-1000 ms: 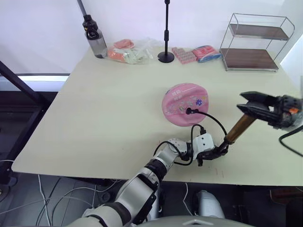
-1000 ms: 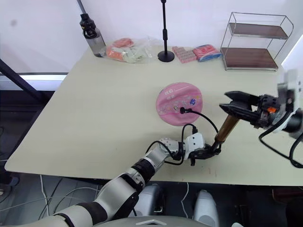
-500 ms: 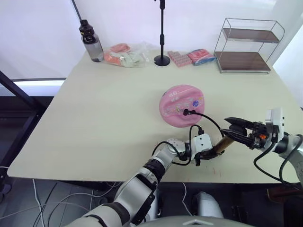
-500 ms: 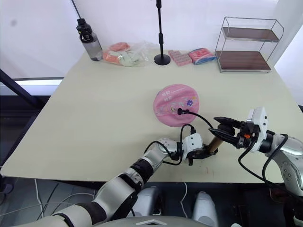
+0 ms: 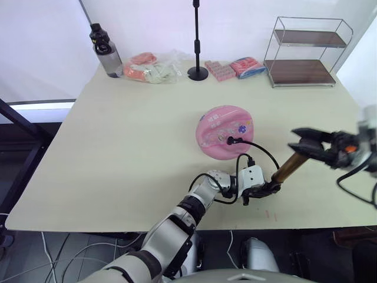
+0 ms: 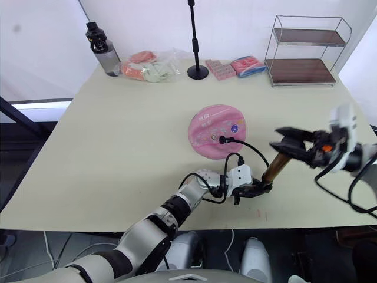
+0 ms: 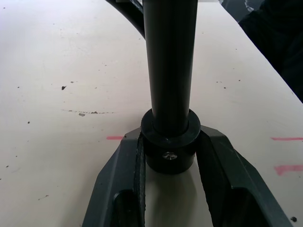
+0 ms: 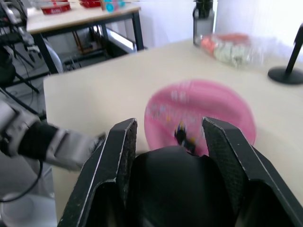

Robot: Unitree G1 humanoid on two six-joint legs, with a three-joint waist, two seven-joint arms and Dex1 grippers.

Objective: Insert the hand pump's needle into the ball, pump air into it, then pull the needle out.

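Two end effectors grip one pump point(image 5: 287, 167), which slants across the lower right of the head views. The left end effector point(image 5: 263, 188), low and just right of centre near the tabletop's point(image 5: 129, 135) front edge, is clamped on the pump's black lower end; the left wrist view shows its two fingers point(image 7: 124, 179) pressed against either side of the round black collar, with the dark shaft rising straight up between them. The right end effector point(image 5: 307, 141), at the right edge about mid-height, is closed around the black handle at the pump's upper end, and in the right wrist view its fingers point(image 8: 113, 165) bracket the rounded black handle top. The bronze barrel runs up and to the right between the two grips, tilted, its lower end at the tabletop.

The ball point(image 5: 226, 131) sits at the centre of the frame, resting on the tabletop, up and to the left of the pump. A thin black hose point(image 5: 264, 150) arcs from the pump's lower end up to a black fitting planted in the ball's front face; the needle itself is too small to make out.

Along the top edge stand a dark bottle point(image 5: 103, 50) at upper left, a plastic bag point(image 5: 150, 66), a black stand point(image 5: 197, 41), some packets point(image 5: 232, 67), and a wire shelf point(image 5: 305, 53) at upper right.
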